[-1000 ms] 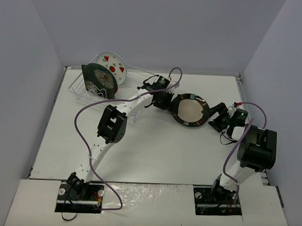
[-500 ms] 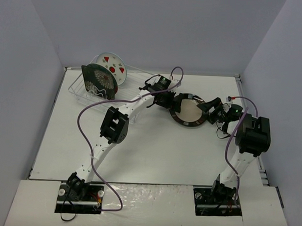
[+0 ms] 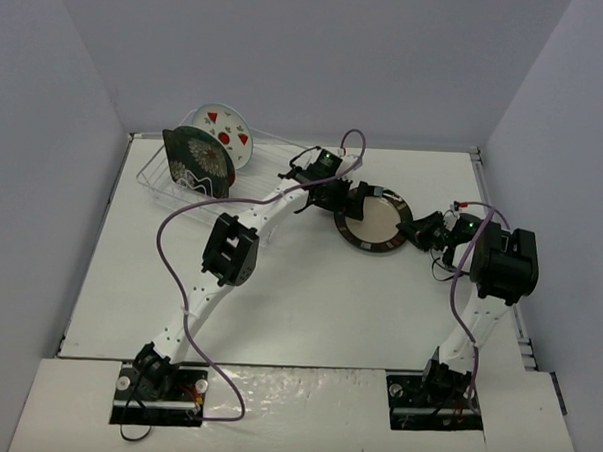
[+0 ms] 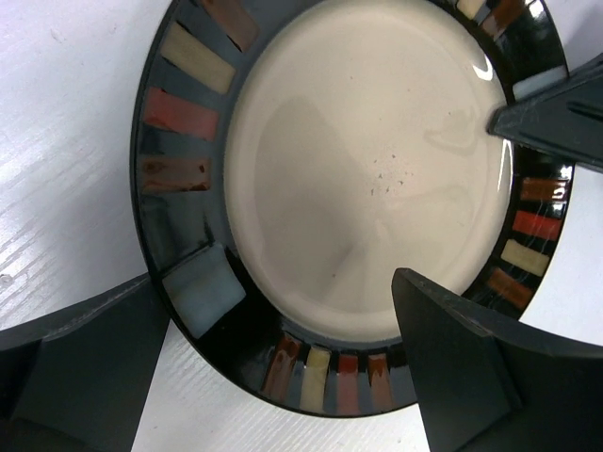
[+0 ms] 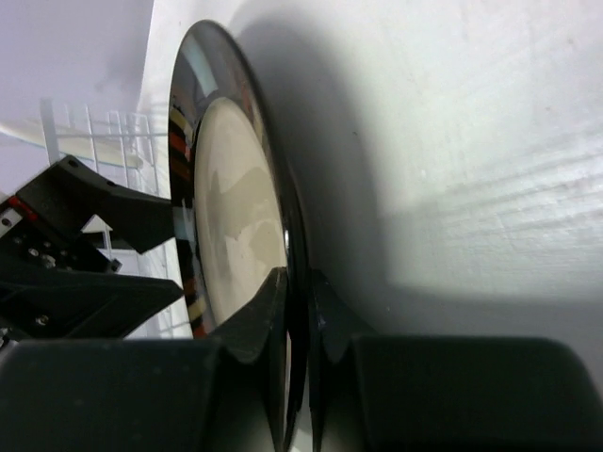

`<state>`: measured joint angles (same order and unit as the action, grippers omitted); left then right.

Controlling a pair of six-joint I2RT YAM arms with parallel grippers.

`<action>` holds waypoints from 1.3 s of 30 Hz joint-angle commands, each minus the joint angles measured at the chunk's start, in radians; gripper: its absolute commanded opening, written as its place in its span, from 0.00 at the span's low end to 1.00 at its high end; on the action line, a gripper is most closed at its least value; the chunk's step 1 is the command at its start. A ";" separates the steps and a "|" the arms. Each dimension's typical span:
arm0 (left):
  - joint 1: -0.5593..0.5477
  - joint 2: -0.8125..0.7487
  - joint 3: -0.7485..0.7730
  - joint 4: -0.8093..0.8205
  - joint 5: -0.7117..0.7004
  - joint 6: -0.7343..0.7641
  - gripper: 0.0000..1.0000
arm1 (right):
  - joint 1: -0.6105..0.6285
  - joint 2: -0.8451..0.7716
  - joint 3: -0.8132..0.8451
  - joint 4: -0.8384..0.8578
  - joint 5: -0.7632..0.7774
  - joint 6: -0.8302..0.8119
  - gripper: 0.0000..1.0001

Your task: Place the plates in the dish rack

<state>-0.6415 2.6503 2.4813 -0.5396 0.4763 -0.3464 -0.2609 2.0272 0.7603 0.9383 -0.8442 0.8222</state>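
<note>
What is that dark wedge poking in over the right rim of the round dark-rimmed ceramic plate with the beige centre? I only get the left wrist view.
Observer: It is the right gripper; its own camera shows it shut on the rim of the dark-rimmed round plate.
Operator: Where is the rack?
Observer: The top view shows the clear plastic dish rack in the far left corner of the white table.
Operator: Anything in it?
Observer: Two plates stand on edge there: a white round plate with red fruit marks and a black square floral plate.
</note>
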 commanded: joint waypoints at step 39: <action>0.375 -1.283 -1.010 0.078 -0.527 -0.118 0.97 | 0.426 -0.539 0.752 -0.536 0.464 -0.574 0.00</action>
<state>-0.2435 1.5469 1.4814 -0.5605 0.0473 -0.4193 0.0898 1.4437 1.3580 0.3355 -0.4204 0.3200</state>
